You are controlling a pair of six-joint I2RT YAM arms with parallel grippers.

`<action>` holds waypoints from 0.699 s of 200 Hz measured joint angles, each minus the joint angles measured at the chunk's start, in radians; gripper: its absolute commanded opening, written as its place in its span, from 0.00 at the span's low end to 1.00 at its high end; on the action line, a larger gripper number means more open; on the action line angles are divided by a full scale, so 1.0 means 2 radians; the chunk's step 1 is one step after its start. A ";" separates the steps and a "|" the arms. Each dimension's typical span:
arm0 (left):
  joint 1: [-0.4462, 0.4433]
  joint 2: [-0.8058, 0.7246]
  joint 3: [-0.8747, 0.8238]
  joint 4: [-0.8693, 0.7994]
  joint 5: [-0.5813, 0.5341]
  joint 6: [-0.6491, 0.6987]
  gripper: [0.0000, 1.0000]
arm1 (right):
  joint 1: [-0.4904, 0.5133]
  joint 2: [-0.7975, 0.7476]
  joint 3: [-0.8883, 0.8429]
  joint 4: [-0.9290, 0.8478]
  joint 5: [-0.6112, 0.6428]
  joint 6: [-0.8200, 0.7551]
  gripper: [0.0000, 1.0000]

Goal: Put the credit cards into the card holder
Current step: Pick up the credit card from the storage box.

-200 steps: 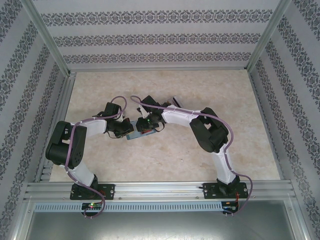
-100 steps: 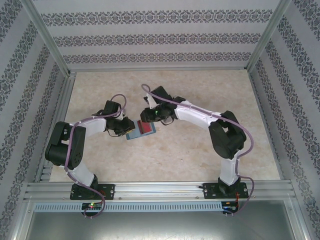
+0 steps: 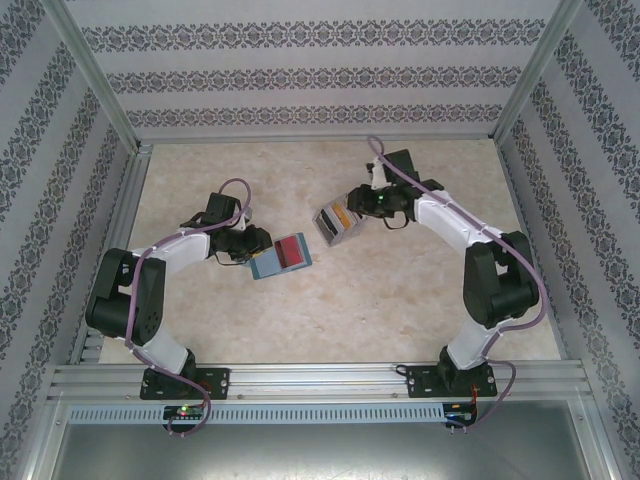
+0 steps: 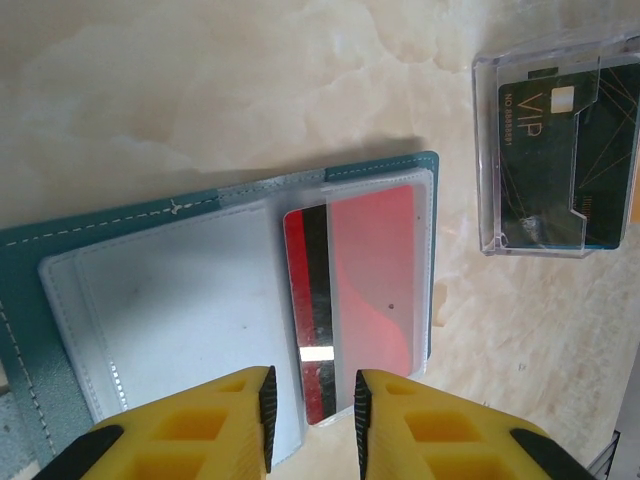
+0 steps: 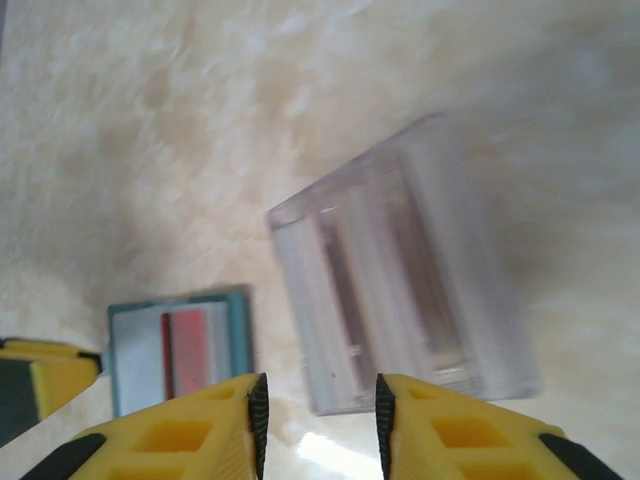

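The right arm has swung off the card holder (image 3: 280, 257) and away toward two o'clock. The right gripper (image 5: 318, 395) now hangs with its jaws parted and empty over the clear tray (image 5: 295, 300). The left gripper (image 4: 312, 385), jaws narrowly apart and holding nothing, hovers at the holder's edge. The holder lies open with a red card (image 4: 365, 290) in its sleeve. At its one o'clock, the tray holds a dark card (image 4: 545, 150).

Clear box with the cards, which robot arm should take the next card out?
Probably the right. The right gripper hovers open right by the clear box, while the left gripper sits open at the card holder, where a red card is already tucked in a sleeve.
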 measured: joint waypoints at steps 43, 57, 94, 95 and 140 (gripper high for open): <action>0.000 0.000 0.000 0.002 0.000 -0.003 0.30 | -0.045 0.017 0.007 -0.009 -0.004 -0.014 0.40; 0.000 -0.001 0.000 0.004 -0.001 -0.003 0.30 | -0.046 0.037 0.019 -0.013 -0.008 -0.018 0.41; 0.000 -0.009 0.000 0.008 -0.002 -0.003 0.30 | -0.045 0.090 0.046 -0.022 -0.024 -0.027 0.42; 0.000 -0.009 0.000 0.008 -0.002 -0.003 0.30 | -0.045 0.090 0.046 -0.023 -0.024 -0.027 0.42; 0.000 -0.010 -0.001 0.013 -0.004 -0.003 0.30 | -0.041 0.110 0.070 -0.029 -0.034 -0.029 0.42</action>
